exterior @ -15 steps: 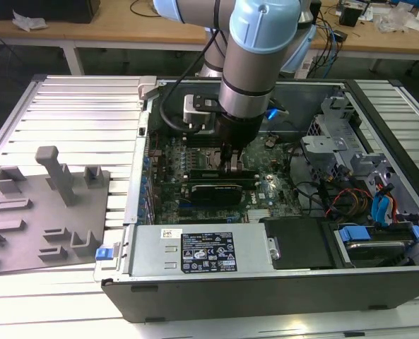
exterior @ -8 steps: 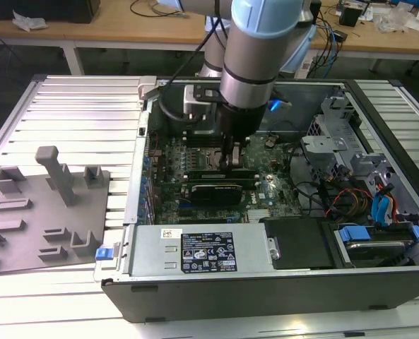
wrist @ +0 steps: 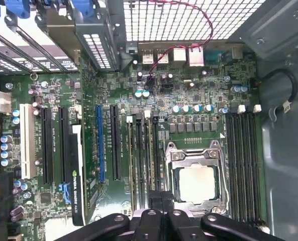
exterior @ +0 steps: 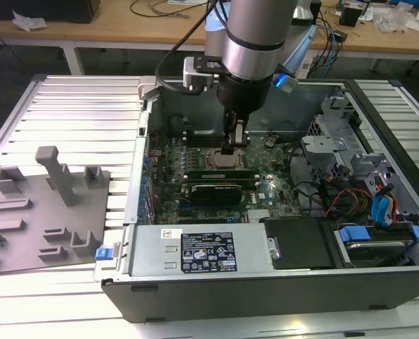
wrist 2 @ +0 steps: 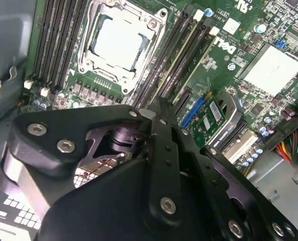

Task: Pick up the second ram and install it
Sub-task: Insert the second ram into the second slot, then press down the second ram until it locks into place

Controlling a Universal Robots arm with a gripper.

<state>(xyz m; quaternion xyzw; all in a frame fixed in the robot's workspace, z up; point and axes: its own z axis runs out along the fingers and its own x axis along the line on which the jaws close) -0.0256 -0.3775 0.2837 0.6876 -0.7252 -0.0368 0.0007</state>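
Observation:
My gripper (exterior: 234, 145) hangs inside the open computer case, low over the motherboard (exterior: 273, 187) beside the CPU socket (exterior: 220, 159). In both wrist views its fingers are pressed together with nothing visible between them. Its tips (wrist 2: 160, 108) stand right at the near end of the memory slots next to the socket (wrist 2: 118, 42). Two thin green ram strips stand upright in those slots, one (wrist 2: 180, 57) in line with the fingertips and another (wrist 2: 198, 61) beside it. Which of them is the second ram I cannot tell. In the first wrist view the gripper (wrist: 161, 203) sits over the same slots (wrist: 149, 150).
A graphics card (exterior: 209, 192) lies just beyond the slots. Empty black slots (wrist: 244, 160) flank the socket's other side. The power supply (exterior: 202, 251) fills the case's near wall. Cables and drive bays (exterior: 357, 198) crowd the exterior view's right. A grey foam tray (exterior: 46, 205) sits outside at left.

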